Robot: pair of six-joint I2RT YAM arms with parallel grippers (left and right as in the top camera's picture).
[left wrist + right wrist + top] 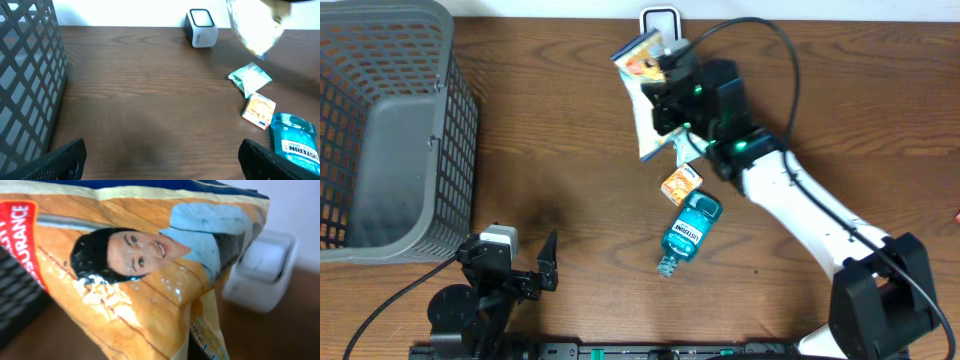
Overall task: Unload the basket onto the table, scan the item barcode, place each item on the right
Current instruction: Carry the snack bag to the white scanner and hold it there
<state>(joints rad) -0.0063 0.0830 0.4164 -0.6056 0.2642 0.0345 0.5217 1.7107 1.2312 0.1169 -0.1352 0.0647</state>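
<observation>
Bag (150,280), glossy and crinkled, fills the right wrist view: pinched in the closed right hand (667,68), hanging from it, just short of the white scanner (659,18) ahead. Judged light, soft and slippery. It will likely sag and fold, so grip near a sealed edge with the barcode panel flat. Left hand (510,262) stands open and empty, well apart.

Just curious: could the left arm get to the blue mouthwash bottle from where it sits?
Probably yes: the left tool is open and only bare table lies between it and the mouthwash bottle.
</observation>
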